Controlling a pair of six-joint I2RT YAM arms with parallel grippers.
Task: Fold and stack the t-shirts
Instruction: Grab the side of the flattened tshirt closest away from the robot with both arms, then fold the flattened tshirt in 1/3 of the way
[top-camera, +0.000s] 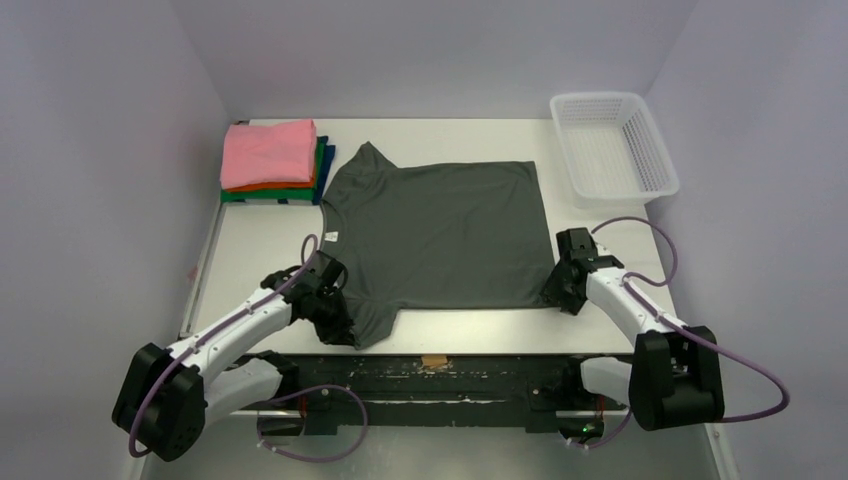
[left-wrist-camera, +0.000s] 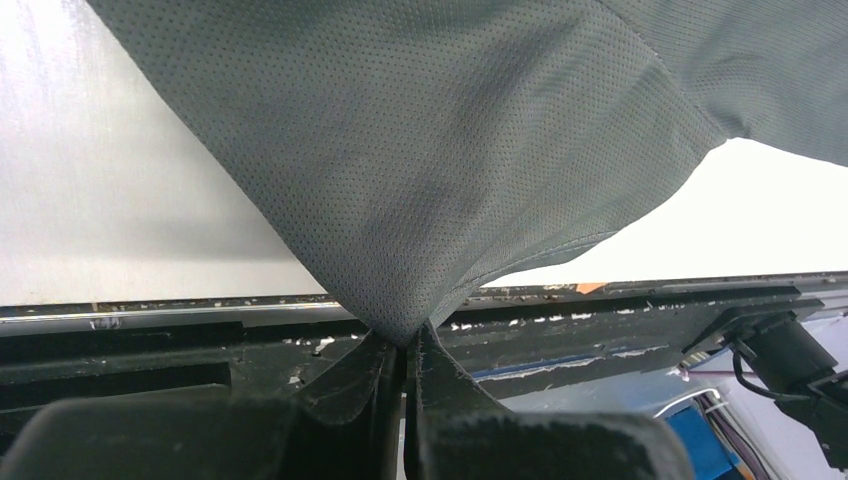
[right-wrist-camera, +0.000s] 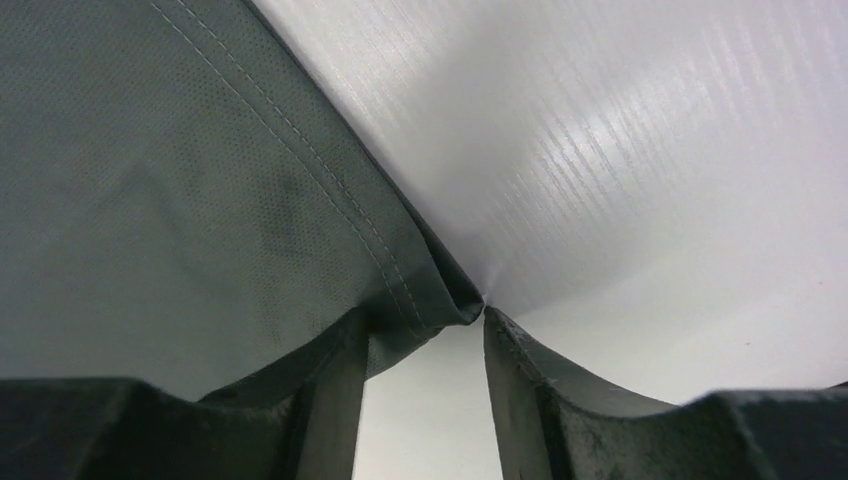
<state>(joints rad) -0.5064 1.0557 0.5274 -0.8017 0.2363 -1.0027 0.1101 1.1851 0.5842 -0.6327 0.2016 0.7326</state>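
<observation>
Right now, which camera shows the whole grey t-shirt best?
The top external view: the grey t-shirt lies spread on the table, almost wholly visible. The left wrist view shows only a bunch of it pinched in the left end effector; the right wrist view shows just a hemmed corner at the open right end effector.

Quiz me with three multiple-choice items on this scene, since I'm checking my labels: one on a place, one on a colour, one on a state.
1. Where does the white basket stand? A far right corner; B far left corner; C near edge.
2. Which colour tops the folded stack? A green; B pink; C orange.
3. The left gripper is: A open; B shut on the basket; C shut on the grey shirt.
Answers: 1A, it sits far right in the top view; 2B, the pink shirt lies uppermost; 3C, the left wrist view shows its jaws pinching grey cloth.
</observation>
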